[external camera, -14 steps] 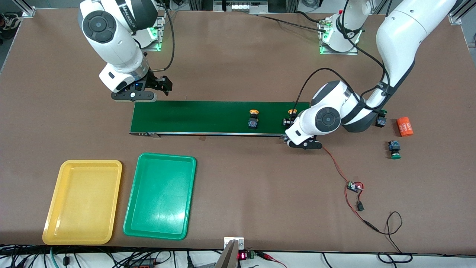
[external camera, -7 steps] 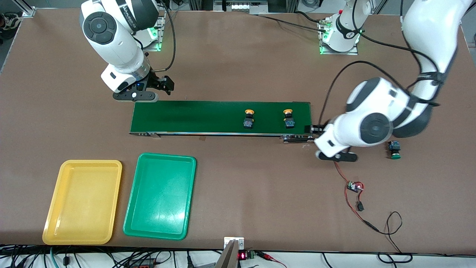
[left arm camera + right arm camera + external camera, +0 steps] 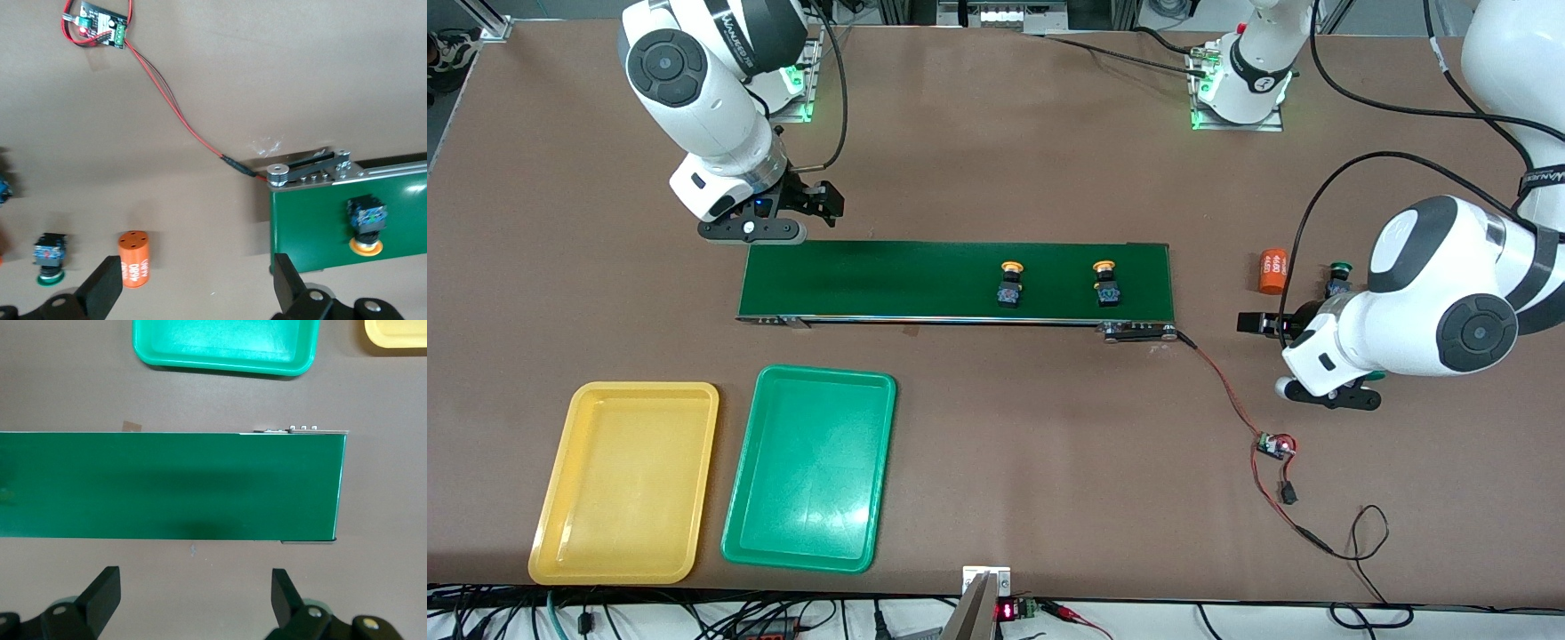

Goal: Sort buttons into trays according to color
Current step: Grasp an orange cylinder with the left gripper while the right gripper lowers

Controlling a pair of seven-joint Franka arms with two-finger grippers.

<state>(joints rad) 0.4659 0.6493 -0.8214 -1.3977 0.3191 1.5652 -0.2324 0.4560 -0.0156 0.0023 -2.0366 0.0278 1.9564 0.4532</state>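
both end effectors open; left end effector (image 3: 1258,322) over table (image 3: 996,462); right end effector (image 3: 818,200) waits

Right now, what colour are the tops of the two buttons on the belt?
Yellow-orange, clearest in the front view.

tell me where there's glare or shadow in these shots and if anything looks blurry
Front view: soft glare patches on the green tray, and a dark shadow band on the conveyor belt near the right gripper. Right wrist view: the same shadow darkens the belt's middle; the image is sharp. Left wrist view: slightly soft, with faint shadows beside the orange cylinder and the belt's end.
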